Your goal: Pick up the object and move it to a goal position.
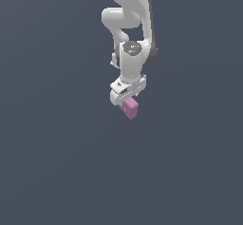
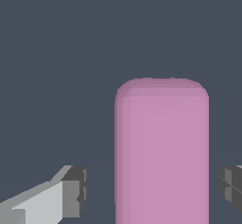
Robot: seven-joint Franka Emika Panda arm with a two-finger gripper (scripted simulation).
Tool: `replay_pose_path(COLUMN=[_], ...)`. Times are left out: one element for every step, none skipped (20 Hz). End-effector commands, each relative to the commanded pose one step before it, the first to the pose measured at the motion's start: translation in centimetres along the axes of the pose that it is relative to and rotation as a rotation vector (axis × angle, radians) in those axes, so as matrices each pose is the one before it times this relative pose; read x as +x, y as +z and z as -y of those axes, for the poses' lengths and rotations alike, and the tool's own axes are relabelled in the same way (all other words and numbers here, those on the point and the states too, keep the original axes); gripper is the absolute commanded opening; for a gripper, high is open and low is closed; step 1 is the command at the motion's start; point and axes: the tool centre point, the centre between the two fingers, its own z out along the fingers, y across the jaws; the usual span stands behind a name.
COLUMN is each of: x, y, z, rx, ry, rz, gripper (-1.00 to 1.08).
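The object is a pink-magenta block (image 1: 130, 108) with rounded edges, directly under the white arm's hand in the exterior view. In the wrist view the block (image 2: 161, 152) stands between the two fingers. My gripper (image 2: 153, 192) is open and straddles it: one grey fingertip (image 2: 78, 192) stands off one side with a clear gap, and the other fingertip (image 2: 230, 189) stands off the other side with a narrower gap. Neither pad touches the block. In the exterior view the gripper (image 1: 126, 100) sits just above the block, and its fingers are mostly hidden behind the hand and the block.
A plain dark grey-blue floor (image 1: 57, 162) spreads all around the arm. The white arm (image 1: 128, 24) comes down from the upper middle of the exterior view. No goal marker shows in either view.
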Motion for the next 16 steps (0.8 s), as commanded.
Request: replay_pose_path(x=[0.011, 0.001, 0.015, 0.002, 0.001, 0.0, 0.0, 0.0, 0.0, 0.0, 0.0, 0.0, 0.0, 0.0, 0.0, -0.021], y=[0.794, 0.189, 0.133, 0.079, 0.026, 0.0, 0.0, 0.0, 0.0, 0.0, 0.0, 0.0, 0.0, 0.0, 0.0, -0.075], z=[-0.01, -0.014, 0.008, -0.007, -0.003, 0.0, 0.0, 0.0, 0.0, 0.0, 0.0, 0.0, 0.0, 0.0, 0.0, -0.049], rx=[-0.00049, 0.0, -0.00022, 0.0, 0.0, 0.0, 0.0, 0.0, 0.0, 0.0, 0.0, 0.0, 0.0, 0.0, 0.0, -0.00092], ry=[-0.00077, 0.0, -0.00041, 0.0, 0.0, 0.0, 0.0, 0.0, 0.0, 0.0, 0.0, 0.0, 0.0, 0.0, 0.0, 0.00046], rz=[-0.00061, 0.0, 0.00014, 0.0, 0.0, 0.0, 0.0, 0.0, 0.0, 0.0, 0.0, 0.0, 0.0, 0.0, 0.0, -0.00037], gripper=[1.0, 1.0, 1.0, 1.0, 1.0, -1.0, -1.0, -1.0, -1.0, -1.0, -1.0, -1.0, -1.0, -1.0, -1.0, -1.0])
